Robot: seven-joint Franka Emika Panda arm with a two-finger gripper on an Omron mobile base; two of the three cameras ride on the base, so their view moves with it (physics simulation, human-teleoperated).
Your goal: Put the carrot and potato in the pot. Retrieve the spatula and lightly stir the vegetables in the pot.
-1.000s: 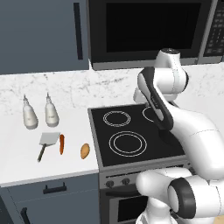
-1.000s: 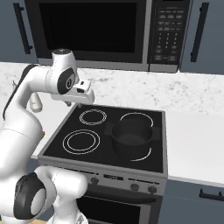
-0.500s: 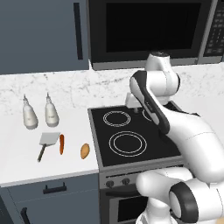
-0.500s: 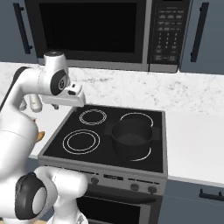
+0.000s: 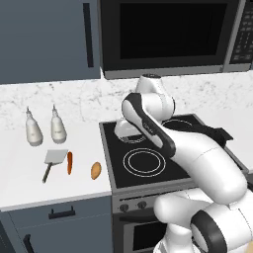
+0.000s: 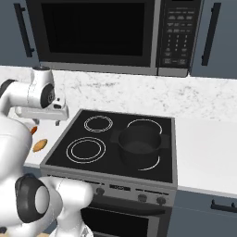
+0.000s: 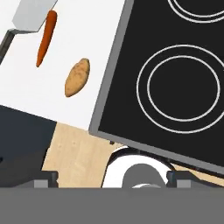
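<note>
The thin orange carrot (image 5: 69,162) (image 7: 46,37) lies on the white counter beside the spatula (image 5: 55,158) (image 7: 32,15), whose grey blade touches its top end. A little right of them rests the oval tan potato (image 5: 96,170) (image 7: 77,78) (image 6: 40,145). The black pot (image 6: 140,141) stands on the stove's right front burner, with nothing in it. My gripper (image 5: 126,132) (image 6: 50,115) (image 7: 113,179) hangs high over the stove's left side, open, fingertips far apart and holding nothing. It is well apart from the vegetables.
Two white bottles (image 5: 33,129) (image 5: 58,127) stand behind the spatula. The black stove (image 6: 92,159) has two bare burners on its left. A microwave (image 6: 106,34) hangs overhead. The counter's front edge lies just below the potato.
The arm has swung left from the stove's middle back toward its left side, carrying the hand nearer the counter with the vegetables. The carrot, potato, spatula and pot have not moved.
</note>
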